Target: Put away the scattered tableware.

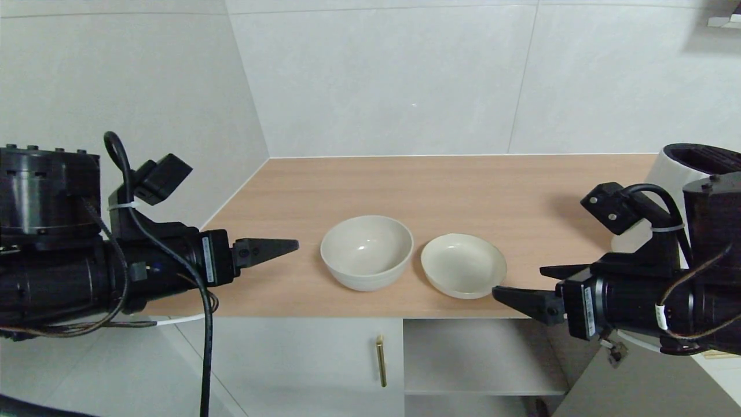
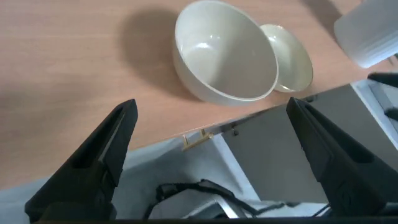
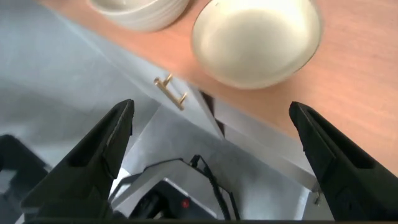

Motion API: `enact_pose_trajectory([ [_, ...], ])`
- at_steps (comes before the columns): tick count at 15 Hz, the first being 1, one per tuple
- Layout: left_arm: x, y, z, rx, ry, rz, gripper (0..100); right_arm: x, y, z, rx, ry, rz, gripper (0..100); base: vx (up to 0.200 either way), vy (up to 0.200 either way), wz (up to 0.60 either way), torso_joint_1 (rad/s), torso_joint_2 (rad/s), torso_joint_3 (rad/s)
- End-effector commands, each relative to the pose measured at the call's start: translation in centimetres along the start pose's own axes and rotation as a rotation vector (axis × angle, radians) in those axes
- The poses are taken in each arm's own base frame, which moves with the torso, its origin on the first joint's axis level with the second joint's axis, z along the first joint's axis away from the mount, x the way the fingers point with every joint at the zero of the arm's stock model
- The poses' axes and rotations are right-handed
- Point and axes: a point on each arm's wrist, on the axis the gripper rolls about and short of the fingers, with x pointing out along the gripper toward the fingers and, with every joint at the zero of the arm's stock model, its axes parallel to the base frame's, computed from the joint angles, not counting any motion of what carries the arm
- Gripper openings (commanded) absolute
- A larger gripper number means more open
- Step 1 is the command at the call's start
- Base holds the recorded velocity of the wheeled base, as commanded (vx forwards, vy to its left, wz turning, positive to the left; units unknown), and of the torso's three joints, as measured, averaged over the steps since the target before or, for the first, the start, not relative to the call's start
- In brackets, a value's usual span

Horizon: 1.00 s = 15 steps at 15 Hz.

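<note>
Left pincer [image 1: 292, 246], jaws apart, near deep bowl [image 1: 366, 252]; right pincer [image 1: 517, 281], apart, beside shallow bowl [image 1: 463, 265].

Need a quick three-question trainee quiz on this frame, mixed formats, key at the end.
1. True or false: the deep cream ceramic bowl and the shallow cream ceramic bowl both sit on the wooden countertop.
2. Which is nearest the right gripper? A) the deep bowl B) the shallow bowl C) both equally near
3. Fill in: the left gripper and the right gripper are both ___ (open or shut).
Key: 1 true; 2 B; 3 open.
</note>
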Motion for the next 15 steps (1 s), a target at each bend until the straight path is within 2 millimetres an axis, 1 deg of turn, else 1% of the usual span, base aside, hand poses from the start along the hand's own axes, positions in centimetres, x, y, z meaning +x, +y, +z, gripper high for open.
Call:
enact_pose_trajectory([
  [1,0.3,-0.3,0.2,-0.008,0.043,0.002,100,1.6,-0.1,0.1,0.005,0.021,-0.016,100,0.000,0.000,0.00,0.027,-0.05,-0.027],
  [2,0.3,-0.4,0.3,-0.014,0.061,0.006,100,2.0,-0.1,0.3,0.008,0.022,-0.027,100,0.000,0.000,0.00,0.000,0.00,0.000],
  [3,0.5,-0.6,0.4,-0.045,0.116,0.016,100,3.4,-0.3,0.7,0.061,0.019,-0.119,100,0.000,0.000,0.00,0.000,0.00,0.000],
  [4,0.9,-0.9,0.8,-0.112,0.119,0.015,100,4.5,-0.4,1.1,0.103,0.008,-0.177,100,0.000,0.000,0.00,0.000,0.00,0.000],
  [5,1.1,-0.9,1.0,-0.154,0.118,0.015,100,4.8,-0.5,1.2,0.119,0.007,-0.198,100,0.000,0.000,0.00,0.000,0.00,0.000],
  [6,2.0,-1.1,1.5,-0.237,0.118,0.016,100,5.7,-0.8,1.4,0.148,0.020,-0.238,100,0.000,0.000,0.00,0.000,0.00,0.000],
  [9,5.2,-0.9,1.0,-0.319,0.161,0.088,100,6.8,-1.6,2.2,0.214,0.012,-0.310,100,0.000,0.000,0.00,0.000,0.00,0.000],
  [11,6.8,-1.1,1.0,-0.383,0.161,0.124,100,7.3,-2.0,2.3,0.233,0.004,-0.343,100,0.000,0.000,0.00,0.000,0.00,0.000],
  [13,7.5,-1.1,0.9,-0.408,0.163,0.117,100,7.3,-2.0,2.3,0.233,0.004,-0.343,100,0.000,0.000,0.00,0.000,0.00,0.000],
  [15,9.2,-1.2,0.5,-0.457,0.155,0.106,100,7.3,-2.0,2.3,0.233,0.004,-0.343,100,0.000,0.000,0.00,0.000,0.00,0.000],
])
